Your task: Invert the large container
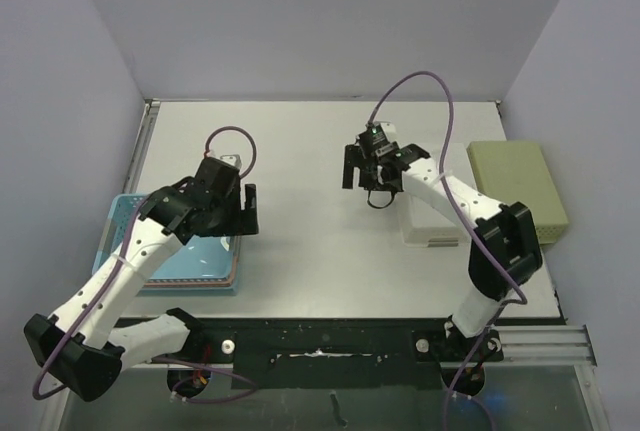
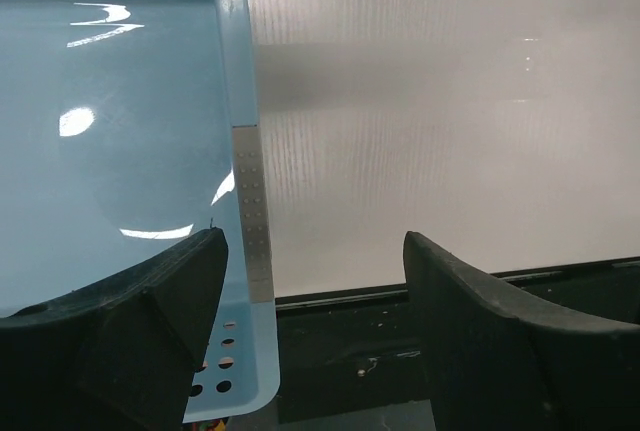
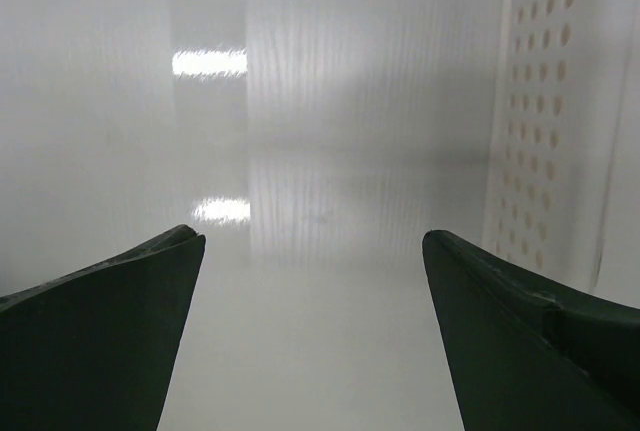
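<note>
The large container is a light blue basket (image 1: 190,259) with perforated walls, upright at the table's left side. My left gripper (image 1: 246,213) hangs at its right rim. In the left wrist view that rim (image 2: 247,151) runs between the fingers of the left gripper (image 2: 312,241). One finger (image 2: 150,331) is over the basket's inside and the other (image 2: 500,341) is outside over the table. The jaws stand apart and do not touch the rim. My right gripper (image 1: 365,186) is open over the table's middle, and in its wrist view the gripper (image 3: 314,241) holds nothing.
A pink edge (image 1: 237,273) shows under the blue basket. A white perforated container (image 1: 432,223) lies beneath the right forearm, its wall (image 3: 545,101) just right of the right fingers. An olive-green box (image 1: 518,189) stands at the far right. The black front rail (image 2: 420,321) runs below the left gripper.
</note>
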`<state>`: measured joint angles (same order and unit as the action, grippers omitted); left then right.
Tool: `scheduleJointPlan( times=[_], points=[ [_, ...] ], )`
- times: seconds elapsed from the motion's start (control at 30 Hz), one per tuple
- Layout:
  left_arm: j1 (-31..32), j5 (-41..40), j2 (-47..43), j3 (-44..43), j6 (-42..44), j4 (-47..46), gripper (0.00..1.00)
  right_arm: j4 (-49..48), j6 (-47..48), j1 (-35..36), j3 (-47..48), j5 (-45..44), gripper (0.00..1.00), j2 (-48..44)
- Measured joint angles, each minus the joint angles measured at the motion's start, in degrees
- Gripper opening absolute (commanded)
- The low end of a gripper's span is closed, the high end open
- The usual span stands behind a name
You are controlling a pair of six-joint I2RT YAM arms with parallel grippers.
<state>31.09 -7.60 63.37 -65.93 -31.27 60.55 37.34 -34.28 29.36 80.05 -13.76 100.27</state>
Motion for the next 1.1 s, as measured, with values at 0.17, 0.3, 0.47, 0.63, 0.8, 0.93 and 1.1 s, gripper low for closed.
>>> scheduleJointPlan(
  times=[0.17,0.3,0.47,0.63,0.8,0.93,1.1],
  points=[
    [0.87,-1.27,1.4,1.95,0.2,-0.09,0.58,0.42,-1.09,6.25,-7.87,0.68,0.98,-10.14],
    [1.25,-3.63,2.8,3.63,0.39,-0.11,0.35,2.12,-3.54,7.54,-13.66,0.5,0.98,-17.4],
    [1.6,-6.8,4.39,4.04,0.92,0.61,0.0,5.62,-6.01,7.19,-17.16,-1.53,0.98,-24.28],
    [1.84,-9.62,6.32,-3.69,2.23,5.42,0.0,6.62,-6.71,5.07,-17.14,-3.17,0.98,-29.2],
    [1.81,-11.65,8.63,-18.91,3.82,9.14,0.0,7.74,-6.69,2.78,-17.05,-4.46,0.98,-30.05],
    [1.84,-11.58,9.44,-31.19,5.97,9.11,0.0,8.63,-6.69,2.4,-17.05,-5.11,0.98,-30.91],
    [1.81,-6.67,10.08,-43.17,7.19,8.83,0.0,9.49,-6.75,1.79,-17.07,-6.19,0.98,-33.94]
  ],
)
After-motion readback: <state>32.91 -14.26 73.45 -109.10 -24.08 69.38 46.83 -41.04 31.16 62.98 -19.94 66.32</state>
